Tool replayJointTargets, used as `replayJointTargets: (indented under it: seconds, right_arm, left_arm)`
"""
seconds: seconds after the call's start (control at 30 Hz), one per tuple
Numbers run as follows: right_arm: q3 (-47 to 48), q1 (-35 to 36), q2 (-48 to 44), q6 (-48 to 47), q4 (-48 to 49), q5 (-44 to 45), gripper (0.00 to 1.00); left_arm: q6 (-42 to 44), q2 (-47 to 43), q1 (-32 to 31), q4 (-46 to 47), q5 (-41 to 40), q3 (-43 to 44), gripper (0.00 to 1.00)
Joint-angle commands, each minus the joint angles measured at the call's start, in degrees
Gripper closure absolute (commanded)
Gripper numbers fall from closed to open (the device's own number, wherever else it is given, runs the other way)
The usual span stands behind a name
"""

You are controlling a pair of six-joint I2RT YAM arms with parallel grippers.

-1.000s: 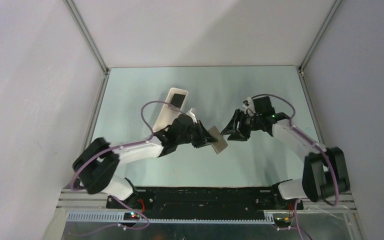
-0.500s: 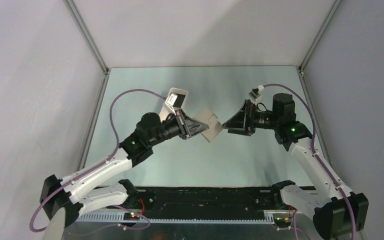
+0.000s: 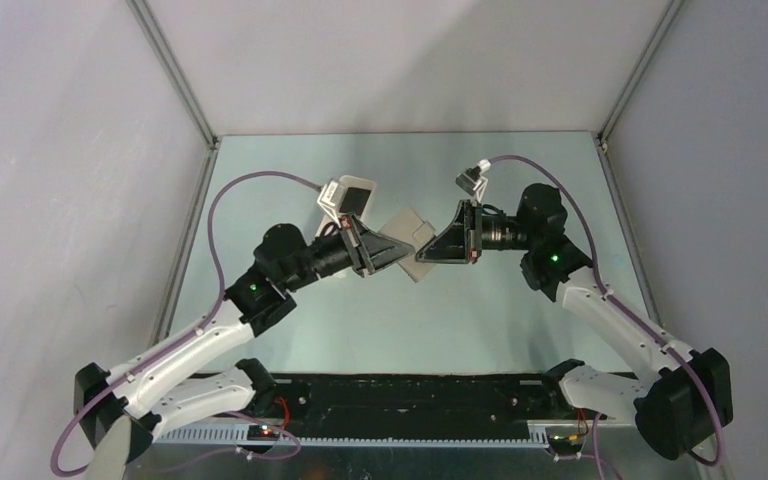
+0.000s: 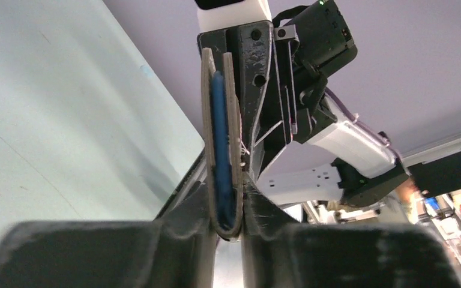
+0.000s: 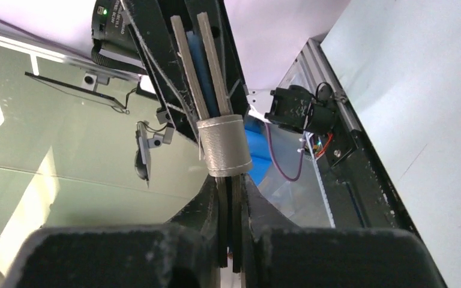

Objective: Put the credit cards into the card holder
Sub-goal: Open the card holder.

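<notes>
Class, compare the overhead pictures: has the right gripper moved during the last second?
Yes. The right gripper went left, away from the table's right rail, onto the card holder.

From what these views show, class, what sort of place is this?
Probably a robotics lab test cell: a left arm and right arm bolted by a pale table, blank walls with metal frame rails, and the left claw and right claw gripping one grey card holder.
</notes>
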Motion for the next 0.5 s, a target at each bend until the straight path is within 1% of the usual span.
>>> replayJointTargets:
  seconds: [0.0,0.03,0.07,0.1,0.13,0.17,0.2,0.23,0.27,0.3,0.33,0.37,0.4,0.43,0.47]
  right_arm:
    - [1.79,0.48,-1.85,-3.09,0.45,0.56,1.00]
    - [4.34,0.34,-3.11,-6.38,-7.08,1.60,1.00]
    - [6.27,0.39,-3.79,-14.77,-19.24,5.78,1.00]
    - [10.38,1.05,-5.37,-19.29,-25.75,8.87,1.00]
    - [12.54,1.71,-6.06,-28.09,-35.84,17.53,1.00]
    - [15.57,3.84,-7.76,-31.93,-39.50,22.52,1.00]
    - [16.50,6.74,-8.66,-38.94,-44.35,32.37,1.00]
    - [17.57,8.30,-10.24,-41.88,-45.86,36.97,1.00]
    - [17.77,11.39,-11.00,-47.78,-47.81,45.39,1.00]
    - [17.91,12.95,-12.07,-50.74,-48.47,49.28,1.00]
    - [17.94,16.43,-12.40,-55.75,-49.47,57.54,1.00]
    - [17.87,18.19,-12.75,-60.71,-49.70,61.47,1.00]
    - [17.69,21.65,-12.83,-63.31,-49.34,69.13,1.00]
    - [17.21,23.57,-12.93,-68.38,-48.84,76.54,1.00]
    - [16.80,27.58,-13.06,-71.41,-46.84,80.42,1.00]
  left_arm:
    - [1.73,-1.97,0.26,0.63,0.73,0.73,0.59]
    - [1.84,-2.39,0.42,0.28,-0.45,0.35,0.49]
    - [1.94,-3.51,0.94,-1.05,-1.20,-0.23,0.33]
    - [2.29,-4.12,1.16,-2.54,-4.03,-0.40,0.28]
    - [2.52,-5.42,1.67,-7.02,-5.98,-0.15,0.17]
    - [3.13,-6.38,2.15,-12.93,-10.14,0.35,0.13]
    - [3.38,-6.57,2.38,-16.57,-12.11,1.77,0.06]
    - [4.10,-6.67,3.14,-21.12,-14.03,2.49,0.03]
    - [3.97,-6.67,3.62,-22.64,-14.10,3.56,0.03]
    - [3.58,-6.47,4.81,-24.40,-13.07,4.00,0.02]
    - [2.54,-6.39,5.38,-24.67,-11.17,4.55,0.02]
    - [1.94,-6.18,6.46,-24.95,-10.17,4.81,0.02]
    - [0.48,-6.03,6.99,-25.04,-7.94,5.28,0.03]
    - [-0.18,-5.70,8.14,-25.08,-6.79,5.48,0.02]
    - [-1.28,-5.48,8.67,-25.11,-4.33,6.07,0.03]
